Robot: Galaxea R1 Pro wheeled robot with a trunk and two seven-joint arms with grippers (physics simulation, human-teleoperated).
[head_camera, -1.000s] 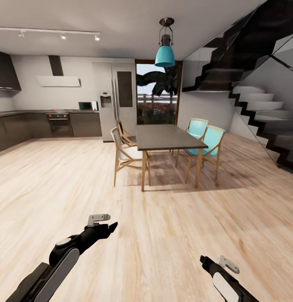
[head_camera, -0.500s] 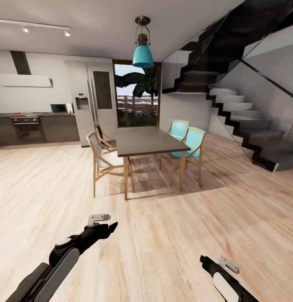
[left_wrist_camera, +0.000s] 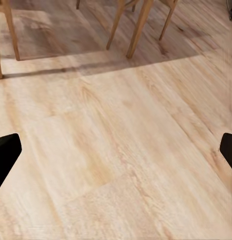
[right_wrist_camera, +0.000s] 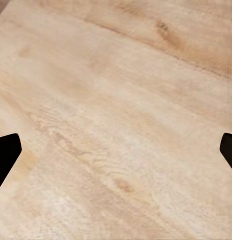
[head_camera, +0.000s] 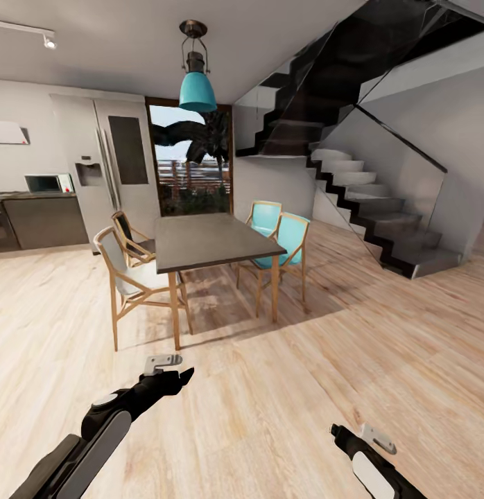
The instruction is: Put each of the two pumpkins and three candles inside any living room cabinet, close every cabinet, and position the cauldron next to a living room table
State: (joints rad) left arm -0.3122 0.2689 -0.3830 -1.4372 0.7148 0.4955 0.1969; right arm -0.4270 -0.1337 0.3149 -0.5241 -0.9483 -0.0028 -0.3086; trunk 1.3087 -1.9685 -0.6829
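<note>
The pumpkins, candles, cauldron, cabinet and living-room table are out of view. I am on a light wood-plank floor (head_camera: 283, 388) in a kitchen and dining area. My left gripper (head_camera: 181, 378) hangs low over bare floor at the lower left of the head view. In the left wrist view, the left gripper (left_wrist_camera: 116, 155) has its dark fingertips (left_wrist_camera: 6, 150) far apart, open and empty. My right gripper (head_camera: 337, 431) sits at the lower right. In the right wrist view, the right gripper (right_wrist_camera: 116, 155) is also open over bare planks, holding nothing.
A dark-topped dining set (head_camera: 207, 239) with wooden and teal chairs (head_camera: 283, 242) stands ahead, under a teal pendant lamp (head_camera: 197, 86). A black-and-white staircase (head_camera: 381, 208) rises at the right. A fridge (head_camera: 110, 159) and kitchen counter (head_camera: 41, 215) stand at the back left.
The whole view has swung to the right, so the dining set and kitchen slide left in the picture and more staircase shows. Both arms hold the same pose.
</note>
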